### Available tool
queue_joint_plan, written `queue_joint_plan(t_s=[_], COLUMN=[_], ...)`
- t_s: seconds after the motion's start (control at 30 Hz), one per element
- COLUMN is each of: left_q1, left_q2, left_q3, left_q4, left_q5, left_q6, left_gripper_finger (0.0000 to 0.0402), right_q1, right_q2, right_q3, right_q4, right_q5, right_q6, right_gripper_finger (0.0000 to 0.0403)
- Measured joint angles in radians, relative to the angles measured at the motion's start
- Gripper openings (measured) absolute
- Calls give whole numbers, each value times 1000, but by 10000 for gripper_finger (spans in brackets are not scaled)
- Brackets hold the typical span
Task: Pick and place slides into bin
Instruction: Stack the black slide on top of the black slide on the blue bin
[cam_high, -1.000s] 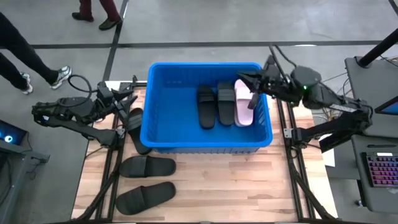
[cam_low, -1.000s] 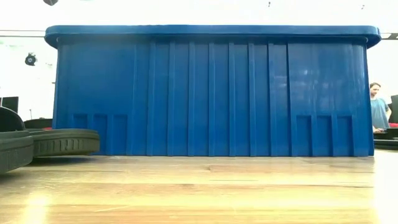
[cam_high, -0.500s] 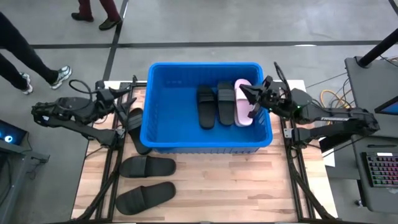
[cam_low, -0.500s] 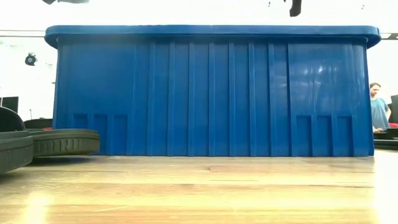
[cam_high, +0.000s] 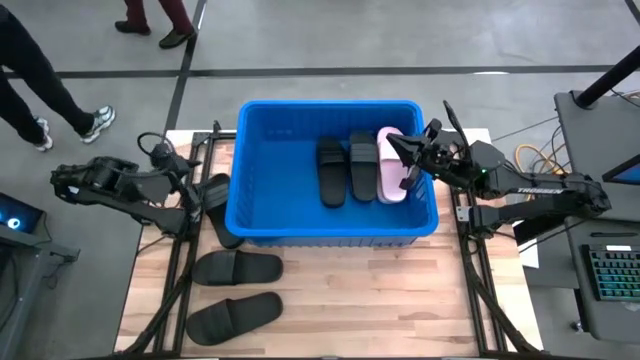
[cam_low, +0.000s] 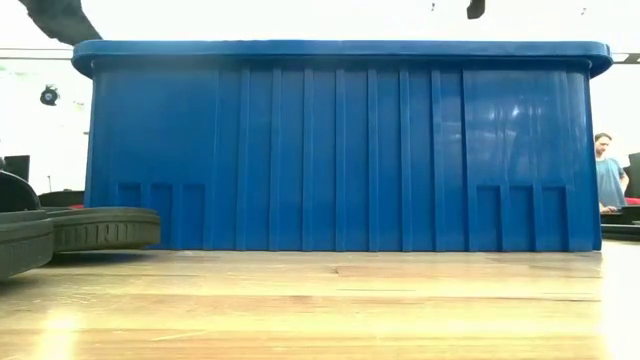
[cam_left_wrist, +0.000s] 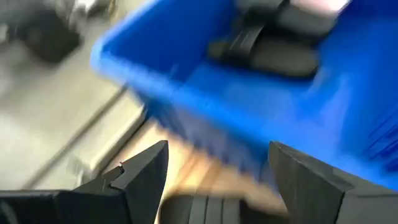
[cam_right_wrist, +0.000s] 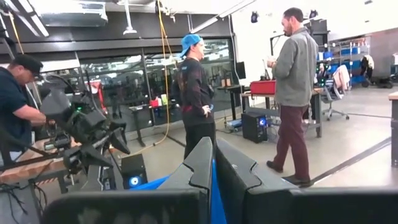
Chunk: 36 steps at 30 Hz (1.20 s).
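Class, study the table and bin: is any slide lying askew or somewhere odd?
One black slide lies tilted against the blue bin's left wall, partly under the rim, below the open left pincer. The two black slides in front lie flat. In the bin, the pink slide sits by the right pincer.

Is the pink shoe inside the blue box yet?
Yes, in. The pink slide lies inside the bin, beside two black slides, with the right gripper over it.

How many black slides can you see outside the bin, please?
3: one black slide against the blue bin's left wall, two on the table in front. More may be hidden.
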Motion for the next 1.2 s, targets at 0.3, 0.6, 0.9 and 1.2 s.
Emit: queue_joint_plan(t_s=[0.3, 0.6, 0.9, 1.2], left_q1=[0, 0, 0, 0], left_q2=[-38, -53, -125, -80], left_q3=[-1, -14, -135, -211], left_q4=[-179, -237, -222, 132], left_q5=[136, 270, 331, 511], left_q6=[-252, -224, -362, -230], left_gripper_finger=[260, 260, 252, 231], right_q1=[0, 0, 0, 0], right_q2=[1, 1, 2, 2], right_q3=[0, 0, 0, 0], right_q4=[-4, -3, 7, 9], right_q5=[0, 1, 35, 35], right_q6=[-9, -17, -2, 26], right_gripper_finger=[9, 9, 9, 9])
